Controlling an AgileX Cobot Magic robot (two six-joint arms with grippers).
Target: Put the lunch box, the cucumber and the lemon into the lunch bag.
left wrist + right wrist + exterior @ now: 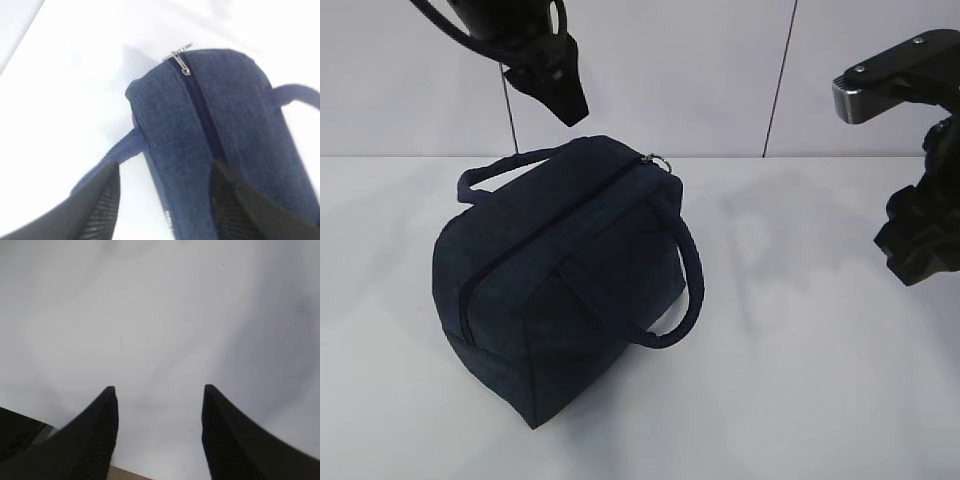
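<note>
While the bag (560,290) sat zipped on the table (800,380), no lunch box, cucumber or lemon showed in any view; whether they lay inside could not be told.

Item 1, bag. Boxy, dark navy woven fabric, soft-sided, two looped handles. Long axis ran from the near left corner up to the far right, and the zipper (200,115) followed it along the top ridge. Zip appeared closed to its far end, where the silver pull (654,160) lay.

Item 2, left gripper (555,85). Black, ribbed inner pads. Hung above the bag's far end, just left of the pull, touching nothing. In the wrist view the jaws stood apart and empty, straddling the bag's top, the zipper running away from them to the pull ahead. Judged the nearer arm for any work on pull or handles.

Item 3, right gripper (160,440). Black, tapered fingers. Well apart from the bag at the right edge, over bare table; jaws apart, holding nothing.

Item 4, table. White, smooth, matt.
</note>
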